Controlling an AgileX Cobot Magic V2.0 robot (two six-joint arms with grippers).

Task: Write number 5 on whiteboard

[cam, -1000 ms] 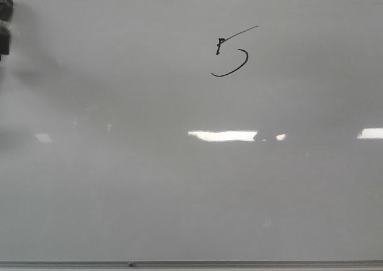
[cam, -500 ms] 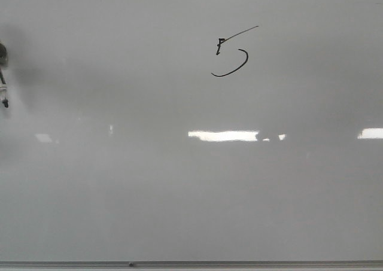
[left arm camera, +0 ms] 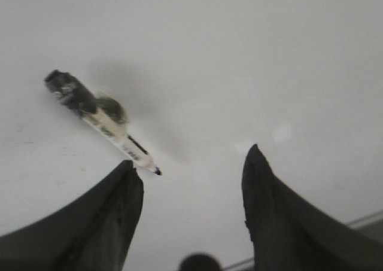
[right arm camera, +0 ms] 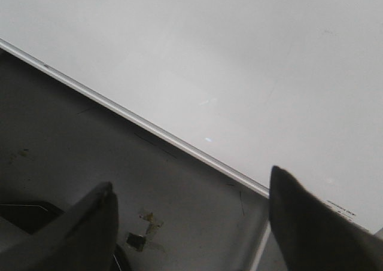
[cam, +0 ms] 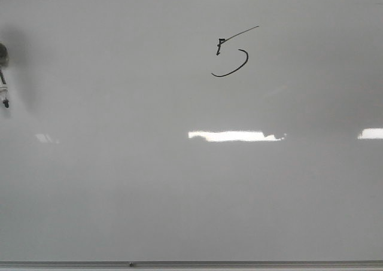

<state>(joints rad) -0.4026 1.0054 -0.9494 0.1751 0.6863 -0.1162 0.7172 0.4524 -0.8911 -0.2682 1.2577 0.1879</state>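
The whiteboard (cam: 179,193) fills the front view, and the number 5 (cam: 230,55) is drawn on it in thin black line at the upper middle. A white marker (cam: 4,91) lies on the board at the far left edge. In the left wrist view the same marker (left arm camera: 102,118) rests on the board just beyond my left gripper (left arm camera: 191,157). That gripper is open with nothing between its fingers, and the marker's bare black tip points toward one finger. My right gripper (right arm camera: 191,178) is open and empty over the board's corner.
A thin metal edge strip (cam: 239,263) runs along the board's near side. In the right wrist view the strip (right arm camera: 149,127) borders a dark tabletop (right arm camera: 90,151) with a scrap of tape (right arm camera: 143,226). Bright light reflections (cam: 233,136) lie across the board.
The dark left gripper seen at the front view's left edge a second ago has drawn out of that view. The marker stays lying on the board there. The 5 is unchanged.
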